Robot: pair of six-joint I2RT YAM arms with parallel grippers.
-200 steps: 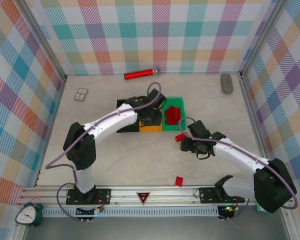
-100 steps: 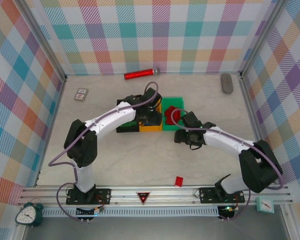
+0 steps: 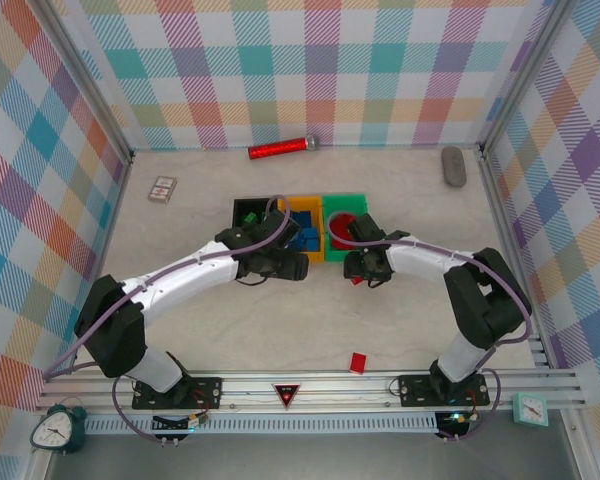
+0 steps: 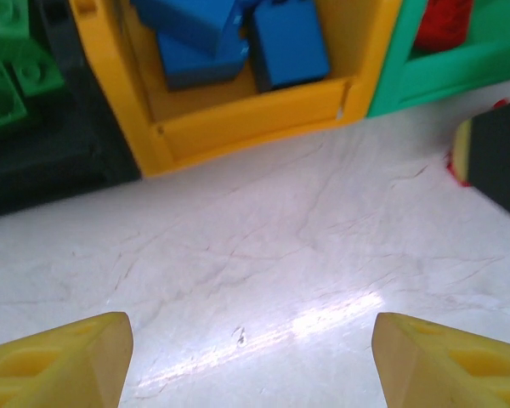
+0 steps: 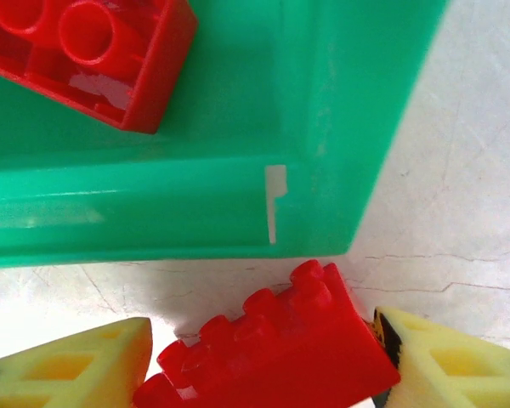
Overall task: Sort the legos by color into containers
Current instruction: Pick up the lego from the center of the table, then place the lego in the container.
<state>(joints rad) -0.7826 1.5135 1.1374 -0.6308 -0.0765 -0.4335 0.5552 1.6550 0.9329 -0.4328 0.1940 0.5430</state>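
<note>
Red brick (image 5: 272, 357) on the desk (image 3: 230, 320), just outside the near corner of the green bin (image 5: 238, 204), studs turned toward the bin wall, between the closing right jaws but not yet gripped. More red bricks (image 5: 85, 51) lie inside that bin. Blue bricks (image 4: 238, 42) sit in the yellow bin (image 4: 238, 119) beside it, and green bricks (image 4: 4, 76) in the black bin (image 4: 59, 161) at the row's other end. Left jaws stand open and empty over bare desk in front of the yellow bin, close beside the right ones. Another red brick (image 3: 358, 362) sits alone near the arm bases. Step in hand, by the look of it, is the grasp. The grip should be firm before rising, the brick must clear the green rim close ahead, and the release belongs over the bin's middle, not its edge. Left arm would do well to hold back until the right one is clear.
</note>
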